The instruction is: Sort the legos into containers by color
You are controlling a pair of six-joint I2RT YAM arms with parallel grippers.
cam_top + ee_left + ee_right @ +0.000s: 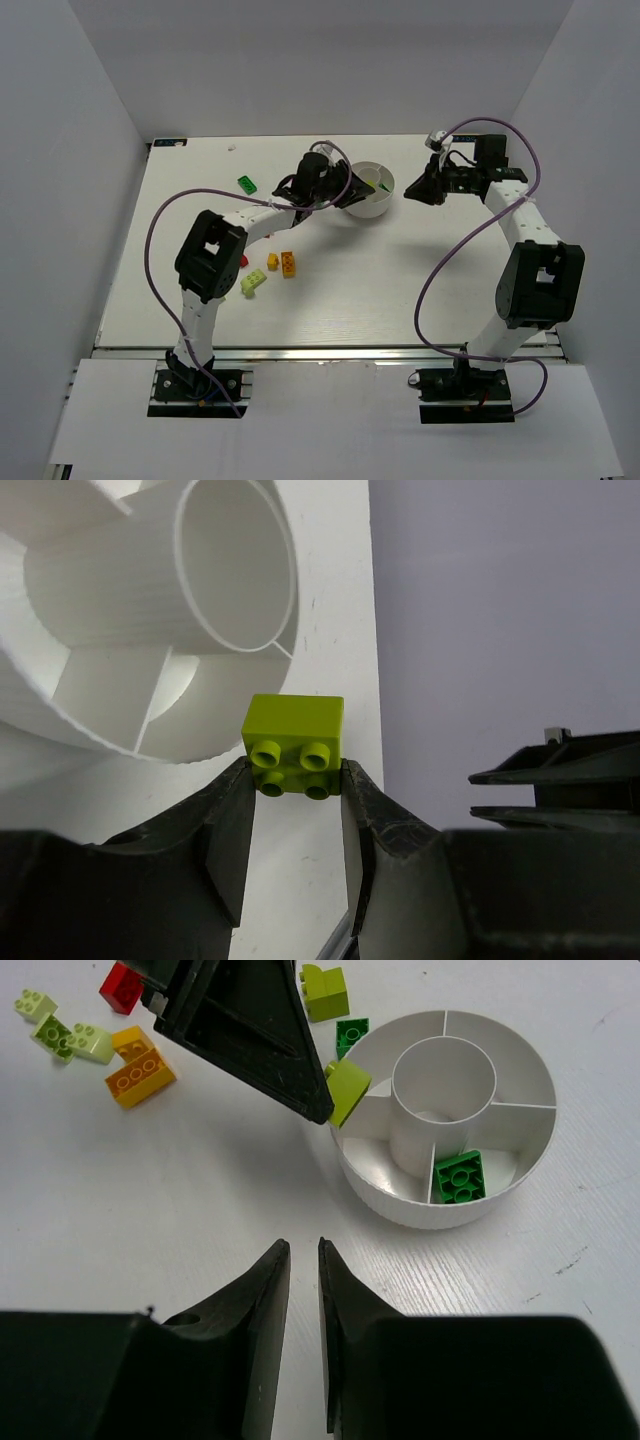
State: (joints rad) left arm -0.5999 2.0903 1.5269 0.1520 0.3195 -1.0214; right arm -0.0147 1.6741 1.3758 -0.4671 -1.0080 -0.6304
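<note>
My left gripper (293,772) is shut on a lime brick (293,742) and holds it at the near-left rim of the white dish (90,590). From above, this gripper (349,190) is at the dish's (378,211) left edge. In the right wrist view the lime brick (347,1091) hangs over the dish rim (430,1216), and a dark green brick (460,1175) lies in one wedge section. My right gripper (302,1246) is empty over bare table just right of the dish, its jaws only a narrow slit apart; it also shows in the top view (413,193).
Loose bricks lie left of the dish: a dark green one (247,184), a red one (243,261), two orange ones (272,261) (289,264) and three lime ones (254,283). Another lime brick (327,991) and a green brick (351,1034) lie close by the dish.
</note>
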